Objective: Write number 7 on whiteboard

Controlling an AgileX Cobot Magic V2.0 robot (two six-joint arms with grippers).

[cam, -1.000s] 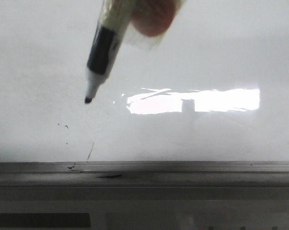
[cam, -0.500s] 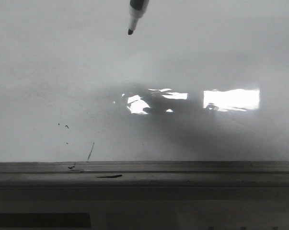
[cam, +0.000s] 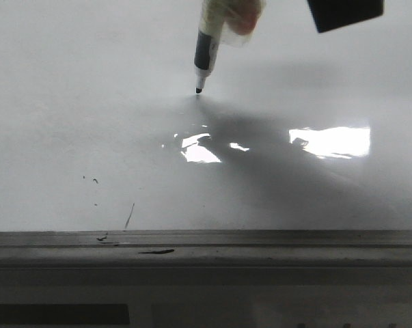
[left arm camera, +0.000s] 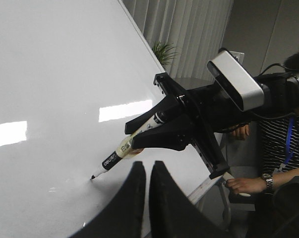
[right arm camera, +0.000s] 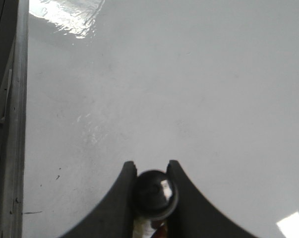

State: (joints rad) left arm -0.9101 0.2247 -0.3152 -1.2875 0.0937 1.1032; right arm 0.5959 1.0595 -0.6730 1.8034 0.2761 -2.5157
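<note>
The whiteboard point(cam: 69, 137) fills the front view, glossy white-grey, with a bright glare point(cam: 328, 142). No number 7 shows on it. My right gripper point(right arm camera: 151, 171) is shut on a black-and-white marker point(cam: 206, 51), seen end-on in the right wrist view point(right arm camera: 154, 193). The marker's black tip point(cam: 199, 90) is at or just off the board surface, as the left wrist view point(left arm camera: 92, 176) also shows. My left gripper point(left arm camera: 148, 166) is shut and empty, held off the board below the right gripper point(left arm camera: 134, 140).
A grey metal edge rail point(cam: 206, 246) runs along the board's near edge. Small stray ink flecks and a short thin line point(cam: 129, 216) lie above it. A seated person point(left arm camera: 283, 144) holds the board's stand beyond its edge. The arm's shadow darkens part of the glare.
The marker rose towards the top of the front view, then came down again. Its tip now rests lower and further right than a second ago. The arm's shadow has spread over the glare.
</note>
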